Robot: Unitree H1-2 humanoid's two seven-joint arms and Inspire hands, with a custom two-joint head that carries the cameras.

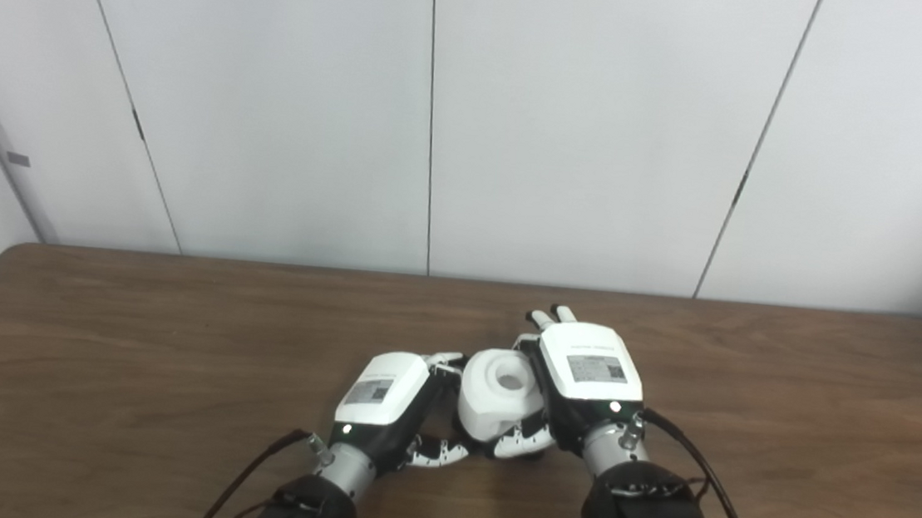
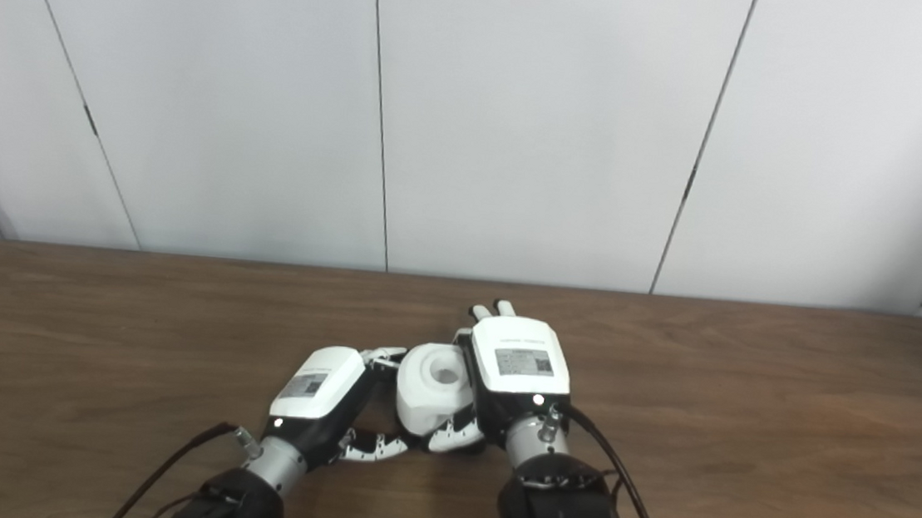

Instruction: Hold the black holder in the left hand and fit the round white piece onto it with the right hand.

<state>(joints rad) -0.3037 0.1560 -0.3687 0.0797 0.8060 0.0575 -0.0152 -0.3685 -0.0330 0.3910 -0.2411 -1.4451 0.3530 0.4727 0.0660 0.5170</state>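
both arms are brought in low over the table (image 1: 129, 330), wrists nearest, hands meeting just ahead. left hand (image 1: 382, 394) is angled inward, its fingers (image 1: 436, 450) curled under and beside the white piece (image 1: 499, 392); what they hold cannot be told, the black holder is not seen, probably hidden beneath the piece. right hand (image 1: 585, 370) is pressed against the piece's right side, thumb tucked under its near edge, two fingertips (image 1: 552, 315) poking out beyond; grip is judged closed on the piece, held so it can be steered onto the holder. piece is chunky, round, matte white, with a hole facing up, sitting between both hands near table centre. plain wall panels behind
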